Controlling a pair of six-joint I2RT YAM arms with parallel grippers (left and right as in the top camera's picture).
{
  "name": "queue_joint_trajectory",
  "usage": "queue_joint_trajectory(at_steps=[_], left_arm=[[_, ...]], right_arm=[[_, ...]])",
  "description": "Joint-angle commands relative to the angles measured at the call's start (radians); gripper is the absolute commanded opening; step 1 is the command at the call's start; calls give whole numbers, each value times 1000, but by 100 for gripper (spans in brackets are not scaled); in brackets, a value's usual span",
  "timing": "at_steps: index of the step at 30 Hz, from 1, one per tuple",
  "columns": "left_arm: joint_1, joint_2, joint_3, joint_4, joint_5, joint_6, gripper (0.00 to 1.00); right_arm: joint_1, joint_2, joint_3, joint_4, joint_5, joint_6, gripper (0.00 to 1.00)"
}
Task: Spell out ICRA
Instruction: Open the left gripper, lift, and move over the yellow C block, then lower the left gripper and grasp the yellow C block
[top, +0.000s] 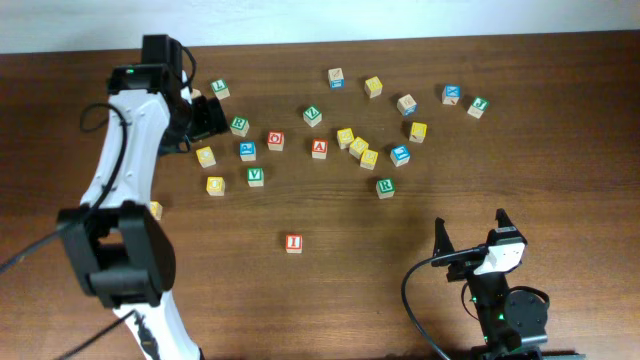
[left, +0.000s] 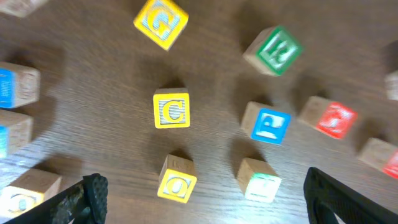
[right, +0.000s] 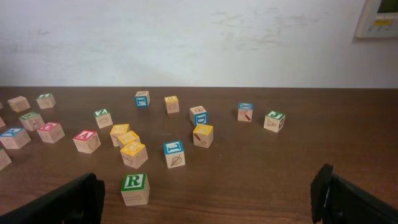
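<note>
A red I block stands alone at the front middle of the table. A yellow C block lies below my left gripper and shows mid-frame in the left wrist view. A red A block and a green R block lie among the scattered blocks. In the right wrist view the R block is near and the A block sits farther left. My left gripper is open and empty above the blocks. My right gripper is open and empty at the front right.
Several other letter blocks are scattered across the far half of the table: a yellow G, a yellow O, a blue P, a green block and a yellow cluster. A white wall backs the table.
</note>
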Motion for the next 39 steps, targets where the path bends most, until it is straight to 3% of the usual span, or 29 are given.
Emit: queue_joint_trajectory(at_steps=[1, 6, 18, 24, 29, 33, 37, 39], left_arm=[[-16, 79, -11, -5, -70, -11, 90], [-42, 127, -11, -8, -166, -12, 89], [-33, 165, -19, 10, -161, -29, 99], [-33, 165, -19, 14, -164, -30, 98], [-33, 165, -21, 22, -164, -30, 86], [-33, 165, -21, 22, -164, -29, 84], [-33, 166, -21, 22, -164, -29, 69], [-33, 168, -21, 23, -164, -30, 66]], right_arm=[[-7, -6, -5, -5, 8, 7, 98], [-7, -6, -5, -5, 8, 7, 98], [-7, -6, -5, -5, 8, 7, 98], [-7, -6, -5, -5, 8, 7, 98], [-7, -6, -5, -5, 8, 7, 98], [-7, -6, -5, -5, 8, 7, 98], [-7, -6, -5, -5, 8, 7, 98], [-7, -6, -5, -5, 8, 7, 98]])
